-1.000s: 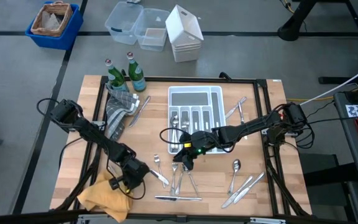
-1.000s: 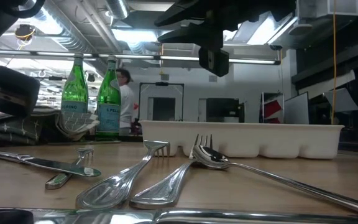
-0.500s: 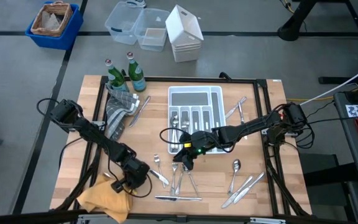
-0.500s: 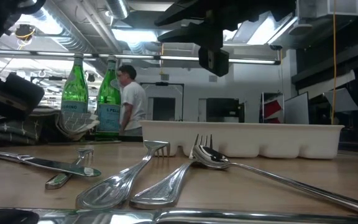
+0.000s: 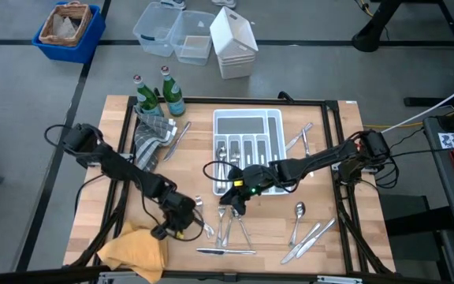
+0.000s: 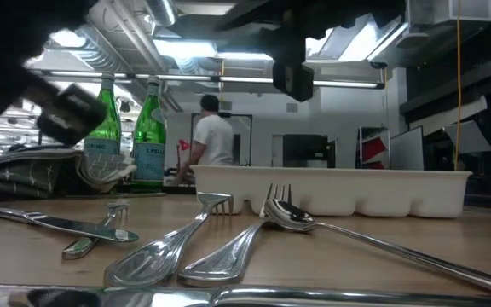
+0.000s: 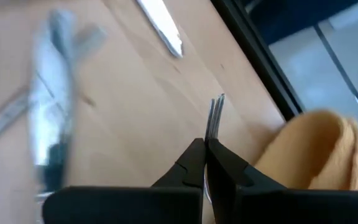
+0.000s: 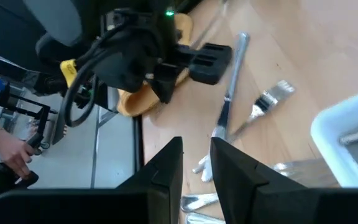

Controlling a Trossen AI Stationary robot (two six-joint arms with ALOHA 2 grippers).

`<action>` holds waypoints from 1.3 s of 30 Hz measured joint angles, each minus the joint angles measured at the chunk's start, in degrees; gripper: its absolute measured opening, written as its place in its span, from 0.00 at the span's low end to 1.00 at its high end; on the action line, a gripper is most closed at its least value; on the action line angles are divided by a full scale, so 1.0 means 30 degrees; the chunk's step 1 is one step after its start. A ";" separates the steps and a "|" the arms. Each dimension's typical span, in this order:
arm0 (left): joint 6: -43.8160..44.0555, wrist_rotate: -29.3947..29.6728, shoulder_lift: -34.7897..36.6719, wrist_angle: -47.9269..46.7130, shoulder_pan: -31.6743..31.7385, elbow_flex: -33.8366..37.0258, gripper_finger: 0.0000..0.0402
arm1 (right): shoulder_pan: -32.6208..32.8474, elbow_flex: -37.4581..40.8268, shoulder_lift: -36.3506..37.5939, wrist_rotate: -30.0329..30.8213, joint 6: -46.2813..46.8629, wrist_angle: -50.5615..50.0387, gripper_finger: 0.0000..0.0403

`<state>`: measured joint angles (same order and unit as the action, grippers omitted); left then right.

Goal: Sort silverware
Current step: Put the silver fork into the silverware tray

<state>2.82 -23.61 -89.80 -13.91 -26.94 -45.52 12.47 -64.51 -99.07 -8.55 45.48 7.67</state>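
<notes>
Silverware lies scattered on the wooden table: a heap of forks and spoons [image 5: 228, 227] at the near middle, a knife [image 5: 225, 251] by the near edge, a spoon [image 5: 299, 211] and knives [image 5: 309, 240] at the near right. More pieces lie in the white tray [image 5: 247, 125]. My left gripper [image 5: 184, 227] is left of the heap, shut on a fork [image 7: 215, 112]. My right gripper [image 5: 233, 208] is open and empty above the heap, at the tray's near left corner; its fingers also show in the right wrist view [image 8: 196, 149]. My left gripper pinches the fork between its two fingers [image 7: 194, 158], just behind the tines [image 7: 214, 127]. The fingers lie along the fork, and the tines stick out past the fingertips. The gripper hides the handle. The tines look clear of the table.
Two green bottles [image 5: 156, 93] and a grey cloth [image 5: 150, 140] are at the far left, with a knife [image 5: 178, 139] beside them. A yellow cloth [image 5: 136, 251] lies at the near left. More silverware lies right of the tray. A person [image 6: 210, 141] walks in the room behind.
My left gripper has moved from the yellow cloth toward the table's right edge and the heap of silverware, rising a little. My right gripper has kept still. The person in the room behind has walked to the right.
</notes>
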 joint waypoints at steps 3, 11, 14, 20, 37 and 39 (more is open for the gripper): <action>0.0572 0.0232 0.0624 0.0011 0.0749 -0.0194 0.00 | -0.0292 -0.0001 0.0878 -0.0026 -0.0766 -0.0359 0.21; 0.2656 0.1004 0.2180 0.0852 0.2752 -0.0694 0.00 | -0.1517 -0.0015 0.3984 0.0326 -0.2856 -0.2127 0.21; 0.3425 0.1152 0.2446 0.2170 0.3637 -0.0864 0.00 | -0.2082 -0.0020 0.5112 0.0760 -0.3569 -0.3140 0.21; 0.5011 0.1256 0.2570 0.5753 0.5481 -0.1113 0.00 | -0.3260 -0.0015 0.7086 0.1354 -0.4771 -0.5488 0.21; 0.9888 1.0384 0.1903 1.0700 0.9963 -0.1076 0.00 | -0.4932 -0.0001 1.1316 0.4443 -0.4795 -1.2626 0.21; 1.0109 1.0509 0.1294 1.1199 1.0301 -0.1076 0.00 | -0.4931 -0.0001 1.1315 0.4424 -0.4790 -1.2881 0.21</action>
<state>33.15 7.91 -85.91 19.69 3.96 -48.75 -2.32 -64.51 -65.13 4.72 31.11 -30.98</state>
